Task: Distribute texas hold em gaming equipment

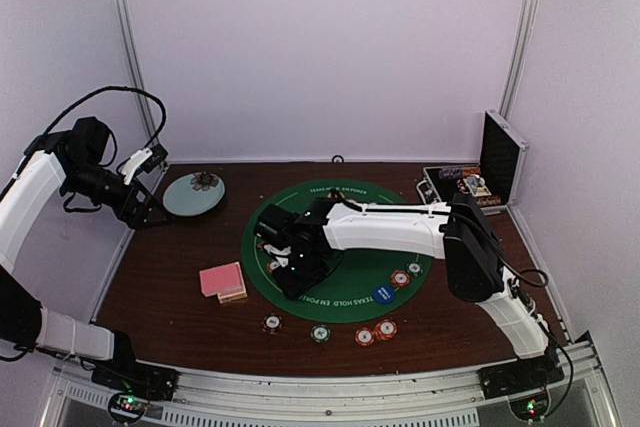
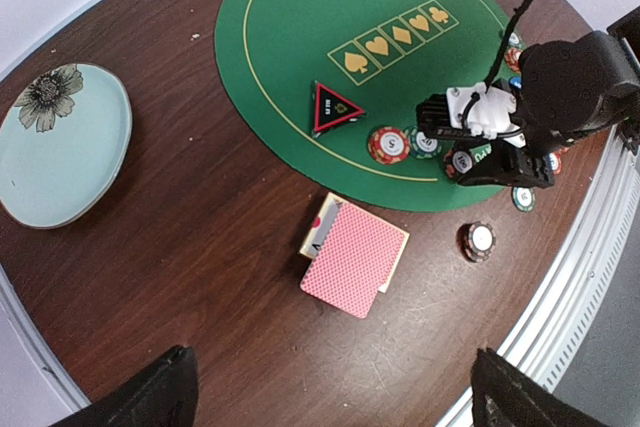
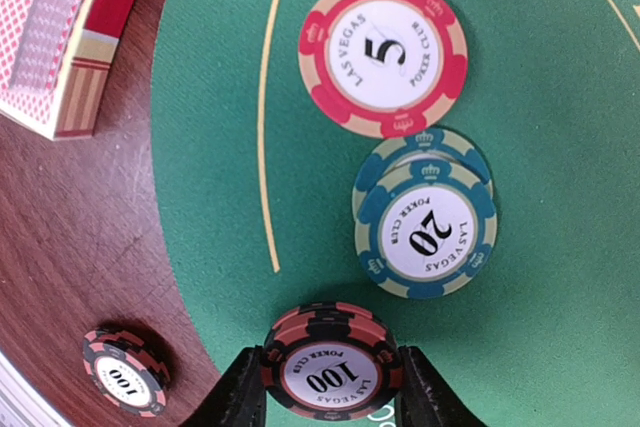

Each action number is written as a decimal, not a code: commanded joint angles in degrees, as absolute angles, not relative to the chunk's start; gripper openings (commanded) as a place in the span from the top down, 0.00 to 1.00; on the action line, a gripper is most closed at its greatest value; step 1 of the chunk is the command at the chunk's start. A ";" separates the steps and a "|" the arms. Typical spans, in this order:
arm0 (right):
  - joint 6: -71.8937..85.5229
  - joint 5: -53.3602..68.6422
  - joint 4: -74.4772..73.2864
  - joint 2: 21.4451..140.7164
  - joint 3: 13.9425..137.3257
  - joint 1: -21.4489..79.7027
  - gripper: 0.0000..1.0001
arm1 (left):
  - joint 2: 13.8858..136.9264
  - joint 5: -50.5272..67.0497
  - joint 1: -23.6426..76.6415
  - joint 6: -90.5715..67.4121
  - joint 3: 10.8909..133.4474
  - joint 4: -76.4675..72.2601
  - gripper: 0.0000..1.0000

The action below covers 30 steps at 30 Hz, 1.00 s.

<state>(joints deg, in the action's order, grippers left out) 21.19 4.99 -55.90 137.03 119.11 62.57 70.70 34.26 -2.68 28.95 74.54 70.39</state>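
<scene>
Right end effector (image 3: 330, 394) clamps black-red striped chips (image 3: 327, 365)

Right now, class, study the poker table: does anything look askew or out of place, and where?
The pink cards lie crooked on the table beside the green mat, a cream layer poking out beneath. Two blue chips on the mat are stacked off-centre. The right gripper pinches a black chip stack.
</scene>
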 commanded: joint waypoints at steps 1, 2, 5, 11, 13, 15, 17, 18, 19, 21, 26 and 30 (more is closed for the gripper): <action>21.47 5.79 -56.06 135.17 118.24 62.59 0.57 | 69.37 34.55 -2.81 29.79 75.25 69.26 0.02; 21.46 5.80 -56.09 135.18 118.10 62.66 0.56 | 69.32 34.49 -2.86 29.79 75.24 69.31 0.02; 21.30 5.45 -56.30 135.15 117.86 62.58 0.47 | 69.20 34.41 -2.81 29.88 75.14 69.31 0.02; 20.78 3.88 -57.25 134.08 118.86 62.62 0.25 | 69.31 34.55 -2.81 29.88 75.23 69.26 0.02; 20.28 2.92 -58.06 132.92 119.71 62.61 0.25 | 69.22 34.46 -2.83 29.88 75.23 69.29 0.02; 20.09 2.54 -58.60 131.30 120.21 62.61 0.25 | 69.13 34.48 -2.81 29.88 75.31 69.30 0.02; 20.04 3.15 -58.56 129.47 119.88 62.73 0.25 | 69.22 34.50 -2.82 29.88 75.39 69.30 0.02; 20.04 3.37 -58.48 128.74 119.62 63.01 0.25 | 69.21 34.50 -2.81 29.88 75.45 69.33 0.03; 19.90 3.49 -58.50 128.09 119.36 63.47 0.25 | 69.20 34.53 -2.81 29.81 75.49 69.29 0.02; 19.59 4.13 -58.85 127.55 118.98 64.86 0.25 | 69.14 34.39 -2.81 29.79 75.58 69.29 0.03; 19.05 6.72 -58.69 128.91 118.35 67.97 0.22 | 69.00 34.45 -2.81 29.73 75.59 69.29 0.02; 18.93 8.92 -58.27 131.66 119.69 69.26 0.20 | 68.85 34.67 -2.81 29.53 75.65 69.29 0.02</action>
